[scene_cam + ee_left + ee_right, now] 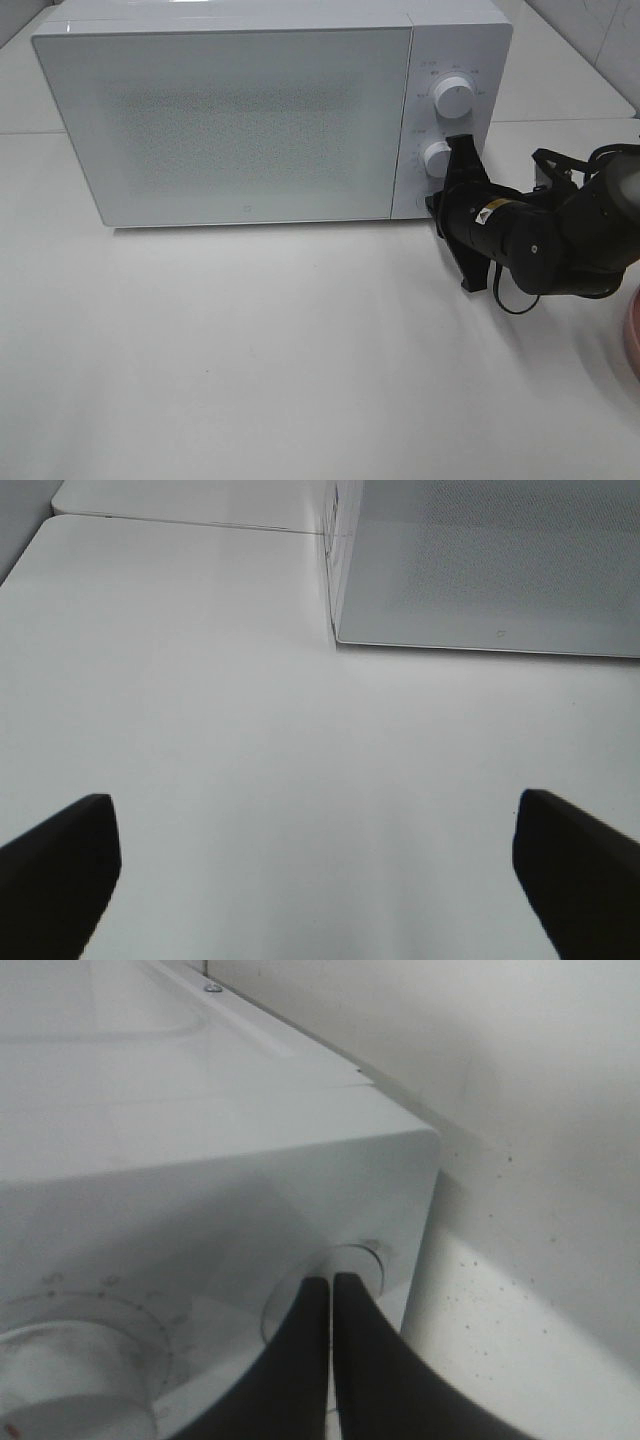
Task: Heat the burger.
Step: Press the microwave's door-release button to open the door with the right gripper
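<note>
Pressing btn: I had R gripper point(332, 1278) fingers clenched on nothing, tips on microwave point(230, 110) door button point(362, 1263).
L gripper point(312, 810): released, idle over table point(250, 760).
Burger: not in view; couldn't tell if inside.
Plan: I meant to push square, clear of lower knob point(437, 158).

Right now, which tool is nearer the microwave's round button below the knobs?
Right. The right tool, shut, has its tips at the button. The left tool, open, sits over the table near the microwave's opposite corner.
</note>
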Available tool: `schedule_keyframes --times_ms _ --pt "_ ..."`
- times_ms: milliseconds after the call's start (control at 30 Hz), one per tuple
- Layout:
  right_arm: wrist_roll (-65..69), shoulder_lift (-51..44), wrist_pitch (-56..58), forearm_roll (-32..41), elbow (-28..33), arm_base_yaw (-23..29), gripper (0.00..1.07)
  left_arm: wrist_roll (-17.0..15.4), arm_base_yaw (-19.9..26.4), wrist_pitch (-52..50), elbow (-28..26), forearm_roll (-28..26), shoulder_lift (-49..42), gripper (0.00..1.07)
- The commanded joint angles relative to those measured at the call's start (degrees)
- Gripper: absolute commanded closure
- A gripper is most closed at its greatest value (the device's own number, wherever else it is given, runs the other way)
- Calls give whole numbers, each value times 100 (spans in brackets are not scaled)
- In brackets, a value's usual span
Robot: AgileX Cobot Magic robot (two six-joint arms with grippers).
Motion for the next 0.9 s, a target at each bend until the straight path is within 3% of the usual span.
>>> schedule_keyframes --times_ms 33,667,900 --pt "86 -23 -132 -80 -109 -11 107 -11 29 11 11 6 -63 7" --pt "80 86 -1375 355 -178 -63 107 -11 29 11 11 6 -63 7" --pt "-189 86 -1536 218 -579 -218 107 -11 29 11 11 6 -63 7"
